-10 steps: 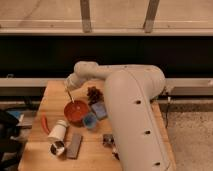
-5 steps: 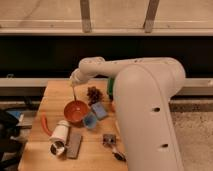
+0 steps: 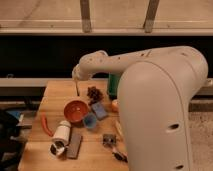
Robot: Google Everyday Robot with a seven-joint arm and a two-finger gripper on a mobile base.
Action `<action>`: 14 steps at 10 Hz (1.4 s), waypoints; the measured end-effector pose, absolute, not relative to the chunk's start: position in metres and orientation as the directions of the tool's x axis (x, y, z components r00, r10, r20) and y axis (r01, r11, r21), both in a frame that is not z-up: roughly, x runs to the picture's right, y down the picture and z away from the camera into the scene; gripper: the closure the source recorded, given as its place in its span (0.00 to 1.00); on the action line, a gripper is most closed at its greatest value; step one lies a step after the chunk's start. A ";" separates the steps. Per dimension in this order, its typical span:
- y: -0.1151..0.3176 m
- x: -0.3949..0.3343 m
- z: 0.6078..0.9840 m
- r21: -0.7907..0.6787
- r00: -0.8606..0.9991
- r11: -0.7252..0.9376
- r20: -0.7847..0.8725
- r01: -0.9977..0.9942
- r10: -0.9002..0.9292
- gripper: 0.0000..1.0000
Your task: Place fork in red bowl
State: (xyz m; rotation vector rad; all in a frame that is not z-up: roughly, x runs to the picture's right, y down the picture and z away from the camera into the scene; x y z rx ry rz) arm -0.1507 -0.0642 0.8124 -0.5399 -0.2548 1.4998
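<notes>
Tool: hangs over the back part of the bench, above and a little behind the red bowl. It is shut.

A thin dark sliver runs straight down from the tool toward the bowl and ends short of the rim. We judge it may be the fork, held upright, but we cannot confirm that. No fork shows inside the bowl or lying on the bench.

Change: one second ago the tool sat low, at the bowl's rim. Half a second ago the sliver's tip was still at the bowl's back rim. Now the tool sits higher, and the arm's bulk has swung to the right side of the view. The bowl has not shifted.

Meaning for the task, as our judgement:
- If the sliver is the fork, the placement is not done, and the tool must come down over the bowl's centre before letting go.
- If the fork was dropped at the low point, it is hidden from us and the lift is a retreat.

Around the bowl:
- brown pine cone just behind and to the right, nearest to any descent path
- small blue cup touching or nearly touching the front right rim
- white cup on its side, further forward
</notes>
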 end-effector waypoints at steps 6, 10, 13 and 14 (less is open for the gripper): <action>-0.040 -0.152 0.811 -0.501 0.066 -0.041 -0.195 -0.864 0.979 1.00; -0.007 -0.162 0.811 -0.519 0.072 -0.065 -0.238 -0.852 0.969 1.00; 0.012 -0.165 0.816 -0.527 0.060 -0.099 -0.276 -0.844 0.959 1.00; 0.023 -0.169 0.819 -0.534 0.060 -0.113 -0.296 -0.838 0.953 1.00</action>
